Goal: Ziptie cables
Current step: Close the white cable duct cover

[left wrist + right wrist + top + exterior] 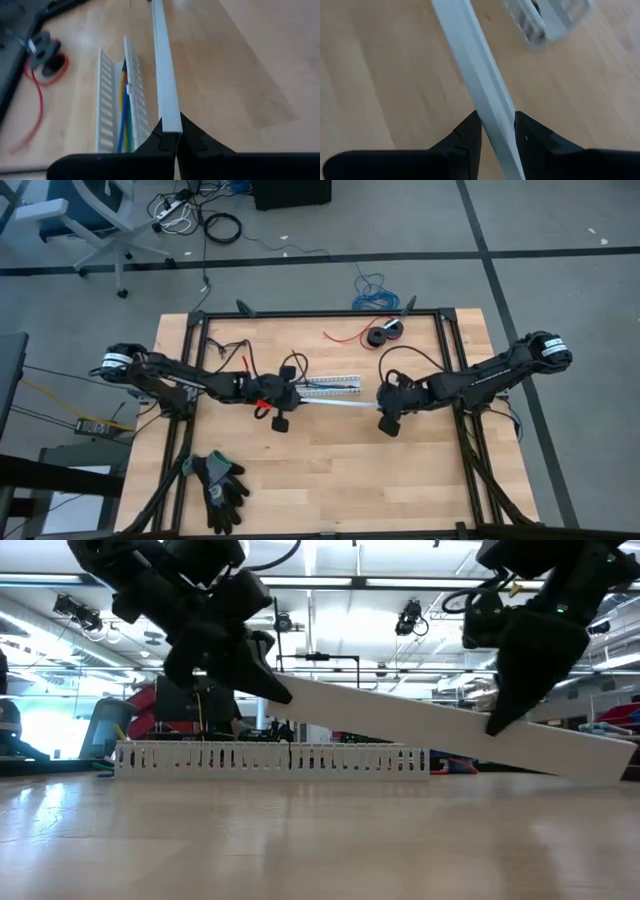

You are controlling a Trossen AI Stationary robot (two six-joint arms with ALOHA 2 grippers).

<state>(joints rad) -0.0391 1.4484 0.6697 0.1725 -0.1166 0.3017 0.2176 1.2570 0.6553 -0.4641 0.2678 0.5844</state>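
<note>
A white slotted duct (332, 384) lies on the wooden table, and the cables (124, 100), yellow, blue and green wires, run inside it. Beside it, on its near side, a long white cover strip (340, 403) slants above the table, high at its left end and low at its right end (615, 762). My left gripper (172, 124) is shut on the strip's left end. My right gripper (497, 120) stands open near the strip's right end, one finger on each side of it. My left gripper pinches the cover strip's left end (170, 127) between its two fingers. The fingers come from the table's left, slanting down and lying along the strip. That end is lifted clear of the table (290, 690). My right gripper comes from above with its fingers (470, 131) across the strip; I cannot tell whether they touch it.
A black spool with red wire (383, 334) sits at the table's far side. A pair of dark gloves (220, 485) lies at the near left. A black metal frame (320, 314) runs round the table. A blue wire coil (372, 293) lies on the floor beyond.
</note>
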